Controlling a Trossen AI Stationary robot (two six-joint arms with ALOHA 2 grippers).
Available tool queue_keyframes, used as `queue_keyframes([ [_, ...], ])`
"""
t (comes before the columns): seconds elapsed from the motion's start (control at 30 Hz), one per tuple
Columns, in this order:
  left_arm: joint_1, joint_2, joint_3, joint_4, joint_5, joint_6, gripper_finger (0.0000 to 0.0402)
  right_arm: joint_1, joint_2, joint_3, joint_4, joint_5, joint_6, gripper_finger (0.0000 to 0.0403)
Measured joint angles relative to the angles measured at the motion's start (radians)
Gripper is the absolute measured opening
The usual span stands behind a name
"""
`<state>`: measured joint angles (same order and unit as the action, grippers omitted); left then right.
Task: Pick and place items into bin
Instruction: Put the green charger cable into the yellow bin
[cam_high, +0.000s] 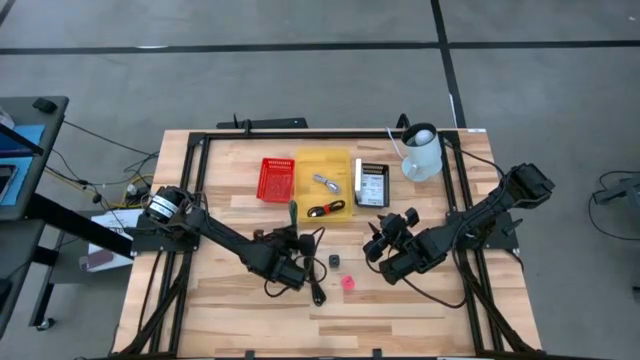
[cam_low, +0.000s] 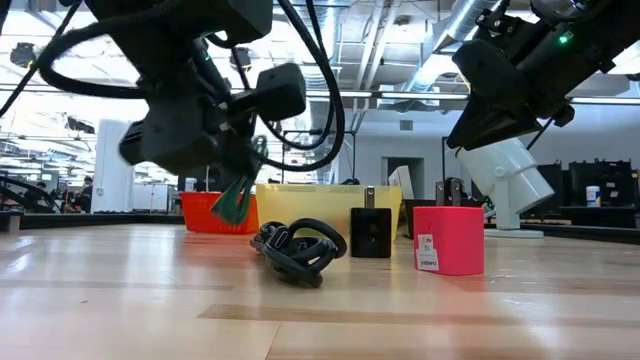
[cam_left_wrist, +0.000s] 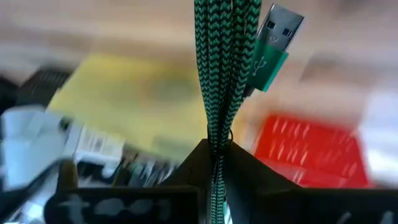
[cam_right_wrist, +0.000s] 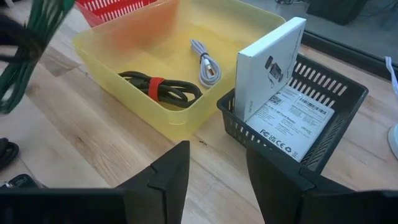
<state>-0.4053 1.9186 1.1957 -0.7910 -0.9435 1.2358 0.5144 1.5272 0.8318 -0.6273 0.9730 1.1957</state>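
- Currently the left gripper (cam_left_wrist: 214, 152) is clenched on a green braided cable (cam_left_wrist: 219, 74), folded into a bundle, with its USB plug (cam_left_wrist: 275, 43) hanging free beside the strands.
- Location: the high view puts the held cable (cam_high: 294, 214) above the table, just short of the yellow bin (cam_high: 305, 170) and near the red basket (cam_high: 277, 180).
- Handling: judged light and limp. The braid should give good friction, but loops can slip out of a fold and the plug can swing and catch a bin wall.
- Grip point: the pinch across all strands at mid-bundle looks right; holding only the plug would leave the rest trailing.
- Right gripper (cam_right_wrist: 216, 177): fingers apart, holding nothing, low over the table facing the yellow bin and the black basket (cam_right_wrist: 323, 93).
- Bin contents: a black cable with a red tie (cam_right_wrist: 158, 89) and a white cable (cam_right_wrist: 207, 65). A white box (cam_right_wrist: 273, 68) stands upright in the black basket.
- Items on the table: a black coiled cable (cam_low: 298, 250), soft and likely to uncoil, best taken across the whole coil; a black adapter (cam_low: 370, 233), rigid, take by its flat sides; a pink piece (cam_low: 448, 240), rigid, possibly slick plastic.
- Release advice: lower the bundle inside the bin walls before opening, so the strands do not drape over the rim.
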Motion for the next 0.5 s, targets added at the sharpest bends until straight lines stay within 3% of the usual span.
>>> queue_keyframes([
  [0.13,0.008,-0.001,0.028,-0.007,-0.102,0.013,0.0007,0.0,0.0,0.0,0.0,0.0,0.0,0.015],
  [0.5,0.065,-0.095,0.172,-0.005,-0.074,-0.005,0.0007,0.0,0.0,0.0,0.006,0.0,0.0,0.0152],
])
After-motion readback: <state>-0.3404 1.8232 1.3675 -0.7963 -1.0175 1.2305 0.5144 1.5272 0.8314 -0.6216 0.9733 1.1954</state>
